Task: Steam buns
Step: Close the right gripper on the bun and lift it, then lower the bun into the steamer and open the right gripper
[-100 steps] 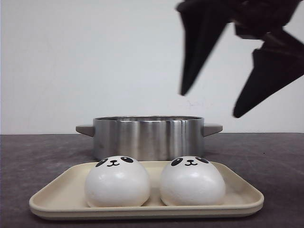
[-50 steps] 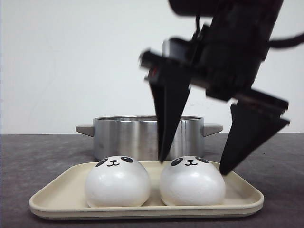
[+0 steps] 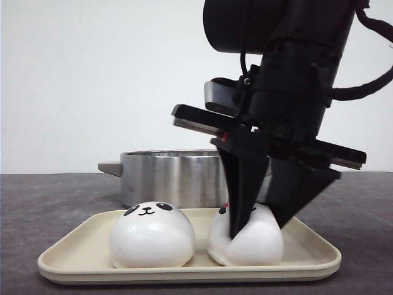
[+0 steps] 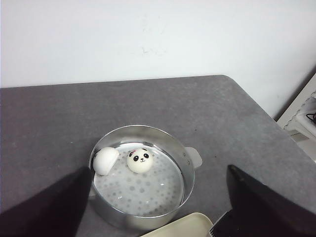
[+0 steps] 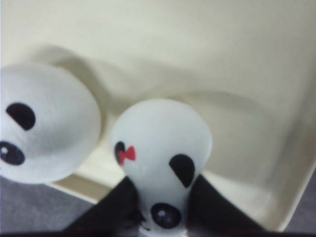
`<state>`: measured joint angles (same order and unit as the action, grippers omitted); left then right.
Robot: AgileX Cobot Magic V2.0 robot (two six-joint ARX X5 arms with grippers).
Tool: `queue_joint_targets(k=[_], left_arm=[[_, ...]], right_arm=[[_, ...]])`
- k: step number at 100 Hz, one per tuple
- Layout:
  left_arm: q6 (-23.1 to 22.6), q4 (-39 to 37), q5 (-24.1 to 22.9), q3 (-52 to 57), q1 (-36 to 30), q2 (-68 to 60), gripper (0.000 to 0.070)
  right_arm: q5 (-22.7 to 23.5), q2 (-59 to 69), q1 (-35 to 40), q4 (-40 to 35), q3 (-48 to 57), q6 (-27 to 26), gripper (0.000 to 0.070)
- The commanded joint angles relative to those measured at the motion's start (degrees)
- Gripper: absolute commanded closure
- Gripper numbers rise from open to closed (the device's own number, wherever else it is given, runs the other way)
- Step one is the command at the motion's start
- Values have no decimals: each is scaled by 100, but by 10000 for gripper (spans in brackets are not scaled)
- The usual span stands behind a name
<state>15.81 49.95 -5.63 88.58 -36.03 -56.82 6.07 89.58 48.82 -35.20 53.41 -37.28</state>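
Observation:
Two panda-faced buns sit on the cream tray (image 3: 184, 271). My right gripper (image 3: 258, 231) has come straight down on the right bun (image 3: 255, 244) and is shut on it, squeezing it narrow; in the right wrist view this bun (image 5: 160, 148) has a red bow and sits between my black fingers (image 5: 219, 207). The left bun (image 3: 152, 235) stands free beside it, the same bun (image 5: 44, 123) in that view. In the left wrist view my left gripper (image 4: 159, 170) hovers open high above the steel pot (image 4: 190, 168), which holds one bun (image 4: 140, 161) face up and another (image 4: 105, 160) tipped against the wall.
The steel pot (image 3: 172, 177), with side handles, stands right behind the tray on the dark grey table (image 3: 49, 203). A corner of the tray (image 4: 185, 227) shows next to the pot. A white wall is behind, and the table's edge (image 4: 266, 118) lies to the right.
My right gripper dropped from the upper right onto the right bun, then closed on it. The bun is now pinched narrower. The left bun has not moved.

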Motion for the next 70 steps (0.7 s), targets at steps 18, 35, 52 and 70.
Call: queue_joint_targets(k=[18,35,52,70], left_arm=[[-85,-55,-85,103,-42,-22,186],[-151,-72,-151,103,-42,-22,186],[-170,-90,-358,103,-42,-26,186],[-168,-170,-363,103,-42,-33,186]], right_arm=[[-46,-520,229,-96,514,144,688],[-243,-1121,278,-122,1482,483,693],[-859,-1016,-46,-48,2715,1296,694],[-745,-251,-693,-35,3388,1683,694]])
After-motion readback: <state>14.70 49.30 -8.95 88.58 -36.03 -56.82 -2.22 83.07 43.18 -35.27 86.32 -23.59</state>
